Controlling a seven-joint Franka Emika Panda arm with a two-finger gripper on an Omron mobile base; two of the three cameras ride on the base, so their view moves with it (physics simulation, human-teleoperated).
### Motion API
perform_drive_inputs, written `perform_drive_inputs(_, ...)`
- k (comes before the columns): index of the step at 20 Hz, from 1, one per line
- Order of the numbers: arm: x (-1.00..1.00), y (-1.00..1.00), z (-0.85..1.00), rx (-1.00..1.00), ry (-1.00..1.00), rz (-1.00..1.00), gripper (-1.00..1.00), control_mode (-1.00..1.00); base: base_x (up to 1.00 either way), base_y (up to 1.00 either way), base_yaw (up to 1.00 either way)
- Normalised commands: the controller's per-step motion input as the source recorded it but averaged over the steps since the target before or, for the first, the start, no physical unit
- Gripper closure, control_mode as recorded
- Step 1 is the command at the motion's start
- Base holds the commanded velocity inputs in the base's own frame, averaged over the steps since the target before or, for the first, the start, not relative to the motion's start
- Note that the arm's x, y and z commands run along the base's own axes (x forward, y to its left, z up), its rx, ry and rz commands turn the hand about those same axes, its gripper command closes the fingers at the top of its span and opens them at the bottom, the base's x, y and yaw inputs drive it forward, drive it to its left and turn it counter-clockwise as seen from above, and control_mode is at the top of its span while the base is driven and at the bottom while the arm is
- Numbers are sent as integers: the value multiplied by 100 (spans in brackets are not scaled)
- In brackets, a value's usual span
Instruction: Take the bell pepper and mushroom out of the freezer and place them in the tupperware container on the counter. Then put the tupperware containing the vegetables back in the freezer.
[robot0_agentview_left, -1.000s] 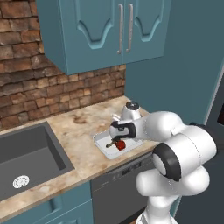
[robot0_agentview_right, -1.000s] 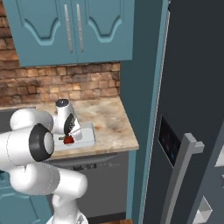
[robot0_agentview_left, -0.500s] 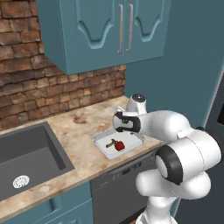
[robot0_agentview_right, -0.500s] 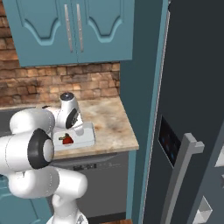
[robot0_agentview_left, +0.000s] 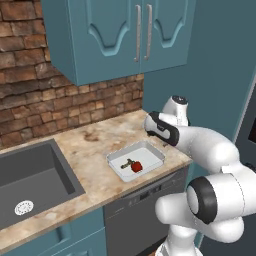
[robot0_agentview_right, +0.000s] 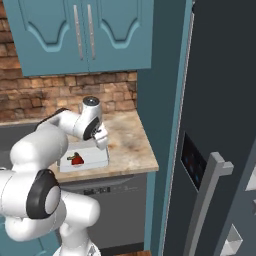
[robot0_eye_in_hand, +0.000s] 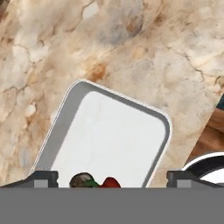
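1. Surface: a tan-beige marbled counter (robot0_agentview_left: 95, 140) over a dark grey dishwasher (robot0_agentview_left: 142, 210), with a brick backsplash (robot0_agentview_left: 60, 107) behind it and teal upper cabinets (robot0_agentview_left: 115, 35) above.
2. Room: a dark grey sink (robot0_agentview_left: 30, 180) is set into the counter at the left of the left base view; the slate-grey freezer (robot0_agentview_right: 220, 125), door open, stands at the right of the right base view with its long bar handle (robot0_agentview_right: 205, 200).
3. Count – one tupperware container (robot0_agentview_left: 136, 160), one bell pepper (robot0_agentview_left: 136, 166), one mushroom (robot0_agentview_left: 127, 163).
4. Location: the container rests near the counter's front edge; the pepper and the mushroom lie inside it, just beside each other.
5. Arm pose: the arm bends forward over the counter, the wrist above the container's right end.
6. Gripper (robot0_eye_in_hand: 112, 177): it looks down into the container; the two finger tips (robot0_eye_in_hand: 43, 178) stand wide apart and grasp nothing – pepper and mushroom appear between them, below.
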Motion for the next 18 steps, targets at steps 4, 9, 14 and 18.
perform_drive_inputs(4, 1, -14, 0, -27, 9, 31, -100, -100, 0, 0, 0)
perform_drive_inputs(9, 0, -20, -9, -23, 5, 37, -100, -100, 0, 0, 0)
perform_drive_inputs(14, 0, -20, -46, -3, 0, 28, -100, -100, 0, 0, 0)
perform_drive_inputs(18, 0, -18, -44, 11, -1, 11, -100, -100, 0, 0, 0)
